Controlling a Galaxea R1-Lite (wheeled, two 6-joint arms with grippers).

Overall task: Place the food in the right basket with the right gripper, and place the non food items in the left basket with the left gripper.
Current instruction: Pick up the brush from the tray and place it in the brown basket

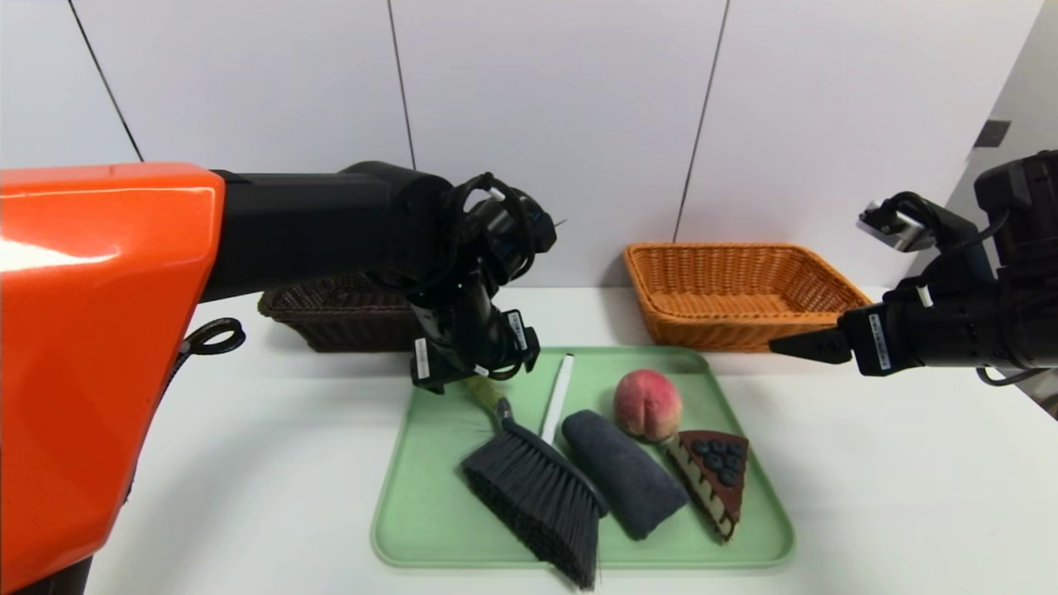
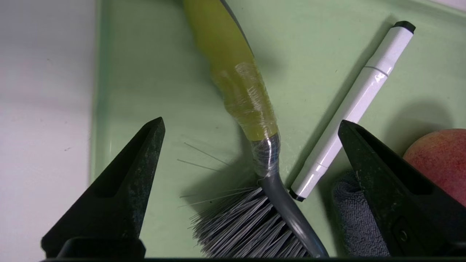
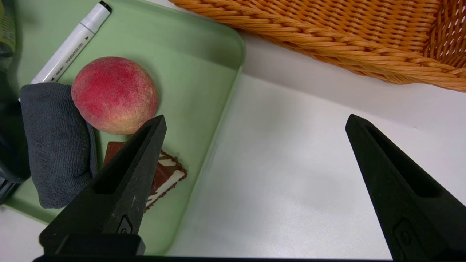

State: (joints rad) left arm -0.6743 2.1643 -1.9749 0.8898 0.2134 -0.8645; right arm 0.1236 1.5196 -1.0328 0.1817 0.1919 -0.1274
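A green tray (image 1: 413, 512) holds a brush (image 1: 529, 479) with a yellow-green handle (image 2: 236, 80), a white marker (image 1: 557, 397), a rolled grey towel (image 1: 624, 471), a peach (image 1: 647, 403) and a chocolate cake slice (image 1: 715, 475). My left gripper (image 1: 475, 376) hangs open just above the brush handle at the tray's back left. In the left wrist view its fingers straddle the handle's neck without touching it (image 2: 251, 122). My right gripper (image 1: 806, 345) is open over bare table right of the tray, in front of the orange basket (image 1: 744, 289), empty (image 3: 255, 117).
The dark brown basket (image 1: 331, 318) stands at the back left, partly hidden behind my left arm. The marker (image 2: 360, 102) lies close beside the brush neck, with the towel (image 2: 355, 218) and peach (image 2: 440, 160) beyond it. White table (image 1: 909, 496) surrounds the tray.
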